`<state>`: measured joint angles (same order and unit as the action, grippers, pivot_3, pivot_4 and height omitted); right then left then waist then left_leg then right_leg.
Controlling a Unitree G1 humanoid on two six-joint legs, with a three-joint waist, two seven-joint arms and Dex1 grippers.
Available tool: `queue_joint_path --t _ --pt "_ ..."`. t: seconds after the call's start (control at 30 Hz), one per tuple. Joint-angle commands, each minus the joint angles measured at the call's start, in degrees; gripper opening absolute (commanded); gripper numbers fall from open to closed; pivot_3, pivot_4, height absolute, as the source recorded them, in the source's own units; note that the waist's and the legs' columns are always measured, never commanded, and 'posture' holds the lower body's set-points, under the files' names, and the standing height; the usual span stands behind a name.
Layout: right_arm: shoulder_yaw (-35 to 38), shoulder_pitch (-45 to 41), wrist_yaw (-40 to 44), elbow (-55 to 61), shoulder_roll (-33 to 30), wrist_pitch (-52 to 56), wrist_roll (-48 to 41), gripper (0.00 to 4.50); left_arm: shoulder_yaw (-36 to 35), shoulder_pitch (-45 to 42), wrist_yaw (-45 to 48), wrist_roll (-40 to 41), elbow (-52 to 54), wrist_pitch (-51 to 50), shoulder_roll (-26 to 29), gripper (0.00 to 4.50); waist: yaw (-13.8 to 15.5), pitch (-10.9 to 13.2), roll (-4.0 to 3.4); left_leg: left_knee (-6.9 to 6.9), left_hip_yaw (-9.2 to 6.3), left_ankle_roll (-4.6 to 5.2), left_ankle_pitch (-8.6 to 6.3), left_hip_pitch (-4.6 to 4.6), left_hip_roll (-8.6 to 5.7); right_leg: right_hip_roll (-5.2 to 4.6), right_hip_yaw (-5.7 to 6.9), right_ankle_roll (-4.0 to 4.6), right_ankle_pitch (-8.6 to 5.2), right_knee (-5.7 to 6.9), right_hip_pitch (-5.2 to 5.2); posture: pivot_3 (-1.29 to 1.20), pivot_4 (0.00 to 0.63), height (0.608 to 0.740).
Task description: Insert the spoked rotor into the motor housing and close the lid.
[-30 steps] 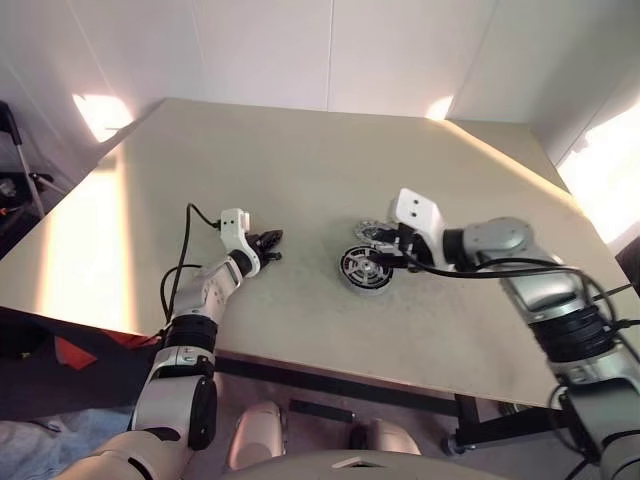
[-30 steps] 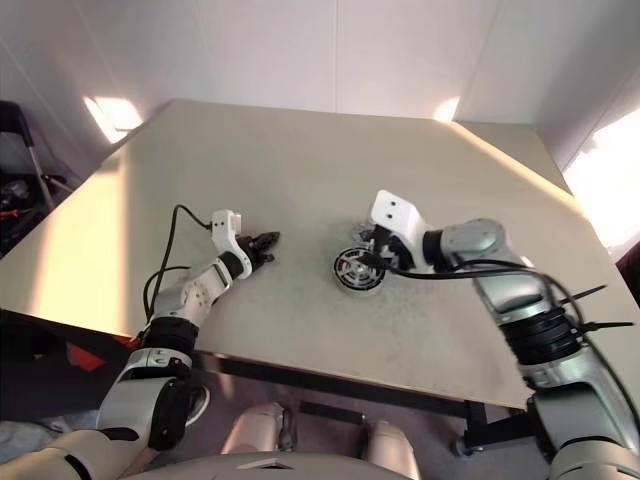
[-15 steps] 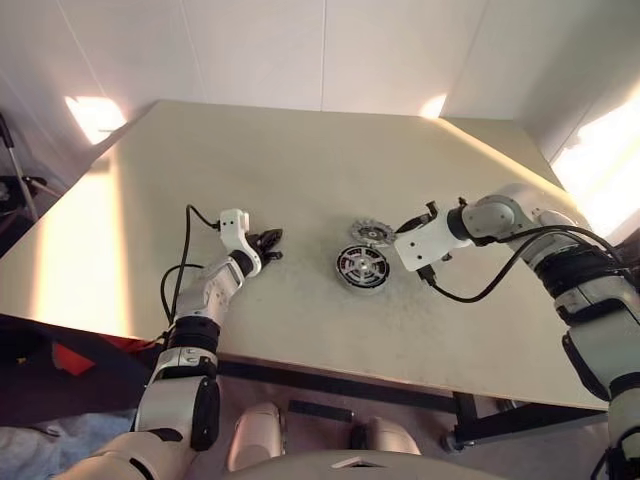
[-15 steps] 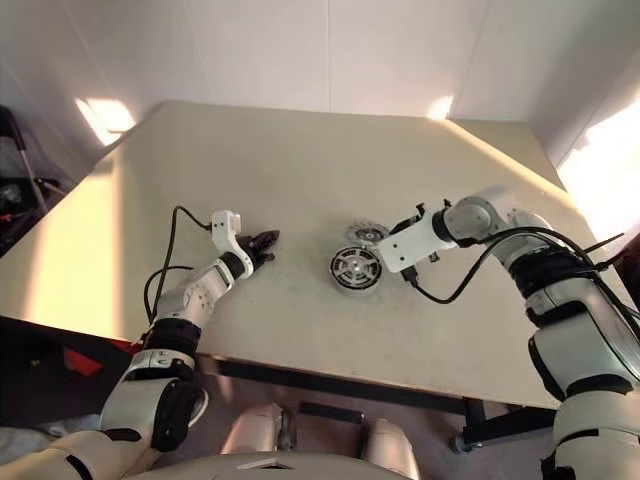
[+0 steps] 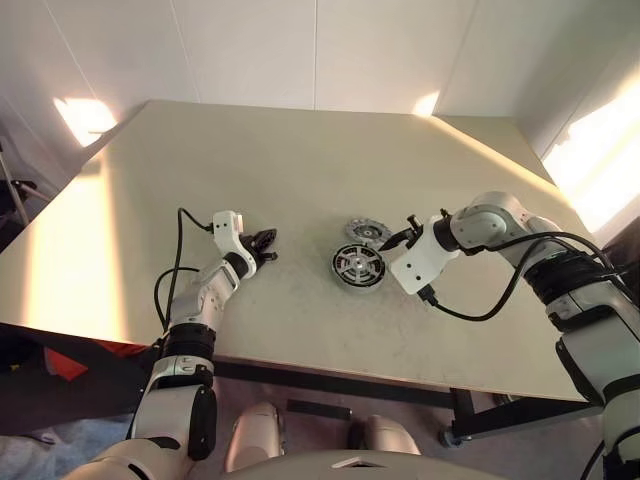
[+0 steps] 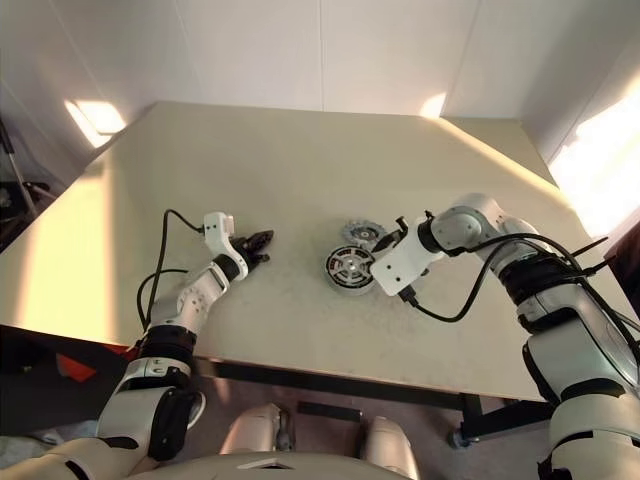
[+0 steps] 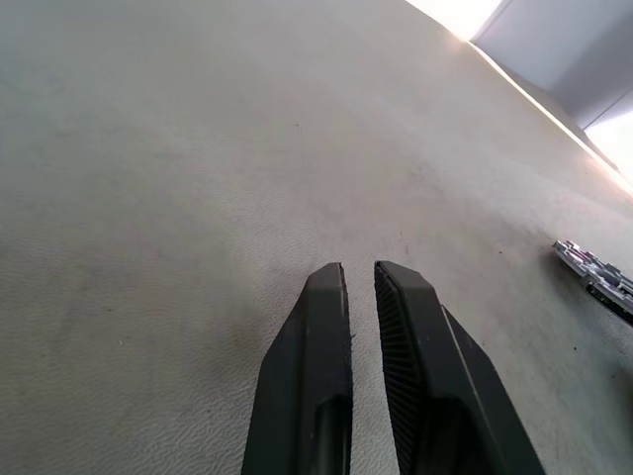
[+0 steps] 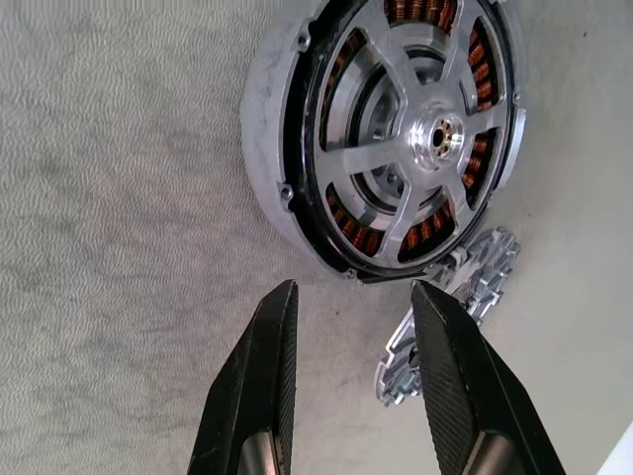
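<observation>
No readable markings; spoked rotor (image 8: 415, 129) seated in motor housing (image 8: 272, 148), lid (image 8: 445, 307) alongside. Right gripper (image 8: 348, 302) parted, empty; left gripper (image 7: 358, 282) nearly clenched, empty

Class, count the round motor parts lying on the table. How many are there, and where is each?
2. The motor housing, with the spoked rotor seated in it, lies mid-table, just left of the right gripper. The lid lies just behind it, overlapping its rim in the right wrist view.

Sunlit beige table (image 5: 300, 160) before white panelled walls (image 5: 250, 50).
</observation>
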<state>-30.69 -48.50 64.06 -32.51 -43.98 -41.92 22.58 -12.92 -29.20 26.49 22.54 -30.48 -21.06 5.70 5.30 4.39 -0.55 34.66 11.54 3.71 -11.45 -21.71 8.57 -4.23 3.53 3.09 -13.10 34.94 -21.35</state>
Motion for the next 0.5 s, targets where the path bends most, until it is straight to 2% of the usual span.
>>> queue_joint_path --t 0.03,0.5 --pt "1.7 -0.8 -0.3 2.5 0.8 1.0 -1.0 2.02 0.6 0.1 -0.1 -0.3 -0.7 -0.8 0.2 0.51 0.0 0.0 0.00 0.00 0.00 0.00 0.00 0.00 0.00 0.00 0.00 0.00 0.00 0.00 0.00 0.00 0.000 0.740" --pt "-1.0 -2.3 -1.0 -0.6 4.6 -3.0 3.6 2.02 -0.1 0.6 -0.6 0.0 -0.5 -0.7 0.5 0.51 -0.7 0.0 0.00 0.02 0.00 -0.17 -0.07 0.04 0.02 0.00 0.00 0.00 0.00 0.07 0.01 0.00 0.000 0.740"
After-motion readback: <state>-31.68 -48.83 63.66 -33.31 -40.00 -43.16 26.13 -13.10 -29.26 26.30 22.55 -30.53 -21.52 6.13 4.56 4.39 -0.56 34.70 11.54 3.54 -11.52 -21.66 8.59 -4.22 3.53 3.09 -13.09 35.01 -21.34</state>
